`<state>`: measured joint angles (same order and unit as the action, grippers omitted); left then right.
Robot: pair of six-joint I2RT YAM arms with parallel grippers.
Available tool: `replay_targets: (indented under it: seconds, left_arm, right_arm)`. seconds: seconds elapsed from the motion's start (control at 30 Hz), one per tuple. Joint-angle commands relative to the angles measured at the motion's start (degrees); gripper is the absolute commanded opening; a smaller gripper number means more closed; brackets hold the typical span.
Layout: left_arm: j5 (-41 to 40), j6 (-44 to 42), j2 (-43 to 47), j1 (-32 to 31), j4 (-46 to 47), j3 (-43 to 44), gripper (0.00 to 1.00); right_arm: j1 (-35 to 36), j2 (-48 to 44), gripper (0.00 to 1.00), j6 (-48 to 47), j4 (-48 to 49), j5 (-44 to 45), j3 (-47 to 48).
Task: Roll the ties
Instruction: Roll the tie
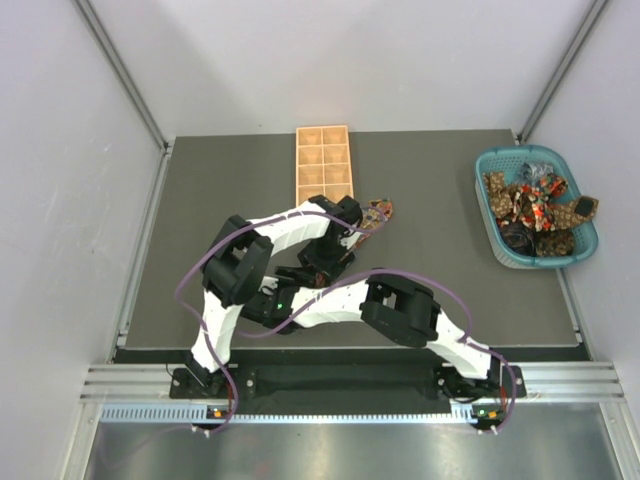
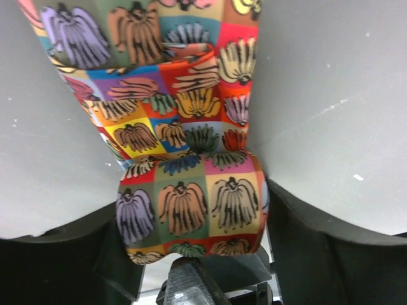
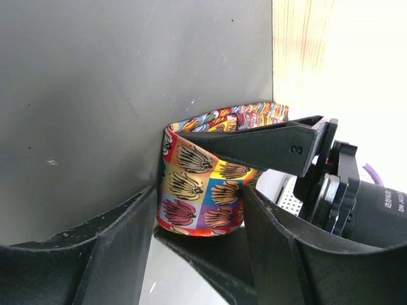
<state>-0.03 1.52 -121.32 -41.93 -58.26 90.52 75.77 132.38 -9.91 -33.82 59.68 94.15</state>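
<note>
Right end effector part open at tie roll — left end effector, grip unclear — roll hidden overhead.

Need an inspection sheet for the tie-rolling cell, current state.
Surface: dark grey mat, flat.
Job's things: one tie partly rolled between both arms; more ties heaped in the teal basket.
Clutter: wooden tray at the far edge, compartments look empty.
Grippers: left fingers flank the roll, grip unclear; right fingers part open at it.
Cables: purple cables loop along both arms.
Surroundings: white walls on three sides.
</note>
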Motion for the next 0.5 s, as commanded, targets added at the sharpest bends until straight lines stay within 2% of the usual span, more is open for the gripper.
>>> replay_targets:
  seconds: [0.0, 0.07, 0.13, 0.47]
  left_arm:
    - [-1.1, -0.3, -1.5, 0.4, -3.3, -0.3, 0.77]
    - [-1.9, -0.3, -0.6, 0.3, -3.0, 0.7, 0.86]
    - [-2.6, -0.3, 1.1, 0.3, -1.8, 1.7, 0.87]
    - [-8.1, 0.4, 6.3, 0.3, 3.7, -0.3, 0.84]
  right_arm:
    - [0.3, -1.9, 0.58, 0.5, 0.8, -4.0, -0.2]
    - [0.4, -1.9, 0.58, 0.5, 0.9, -4.3, -0.3]
    - [0.3, -2.1, 0.58, 0.4, 1.1, -4.6, -0.3]
    - [0.4, -1.8, 0.58, -0.2, 1.1, -4.6, 0.5]
